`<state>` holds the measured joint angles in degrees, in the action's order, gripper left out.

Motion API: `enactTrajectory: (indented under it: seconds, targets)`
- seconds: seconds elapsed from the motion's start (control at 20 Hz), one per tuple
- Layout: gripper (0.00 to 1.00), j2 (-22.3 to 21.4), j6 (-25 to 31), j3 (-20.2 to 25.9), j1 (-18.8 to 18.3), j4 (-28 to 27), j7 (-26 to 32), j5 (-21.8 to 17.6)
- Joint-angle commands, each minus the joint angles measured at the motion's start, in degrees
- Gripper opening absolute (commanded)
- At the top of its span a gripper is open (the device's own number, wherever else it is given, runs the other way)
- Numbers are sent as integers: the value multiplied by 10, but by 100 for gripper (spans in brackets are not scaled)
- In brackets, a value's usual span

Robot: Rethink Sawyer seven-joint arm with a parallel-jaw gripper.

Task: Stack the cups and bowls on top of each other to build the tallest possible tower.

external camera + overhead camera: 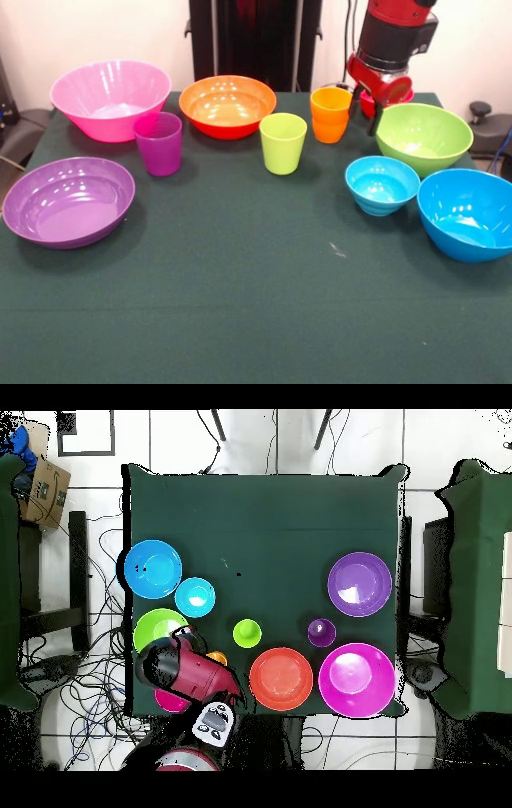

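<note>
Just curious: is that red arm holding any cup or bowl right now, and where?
Nothing seems held: the gripper hangs by the orange cup and small red bowl.

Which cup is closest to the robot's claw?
The orange cup. It stands right beside the gripper, while the lime green cup and purple cup stand farther off.

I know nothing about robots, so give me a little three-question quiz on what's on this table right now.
1. True or false: the lime green plastic cup stands inside the orange plastic bowl.
2. Which bowl sits closest to the small light blue plastic bowl?
A. big pink plastic bowl
B. big blue plastic bowl
C. shallow purple plastic bowl
3. Fill in: the red arm's tool hovers between the orange plastic cup and the lime green plastic ____.

Key: 1 false, it stands alone on the cloth; 2 B; 3 bowl.
</note>
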<state>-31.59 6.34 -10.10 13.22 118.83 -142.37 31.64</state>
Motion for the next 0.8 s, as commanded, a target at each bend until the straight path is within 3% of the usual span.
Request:
enactTrajectory:
  seconds: [0.05,0.5,0.8]
  targets:
    - [100,22,50,39,16,-33,-112,33]
    - [100,6,66,37,14,-25,-105,33]
    - [100,-8,94,18,34,-26,-117,35]
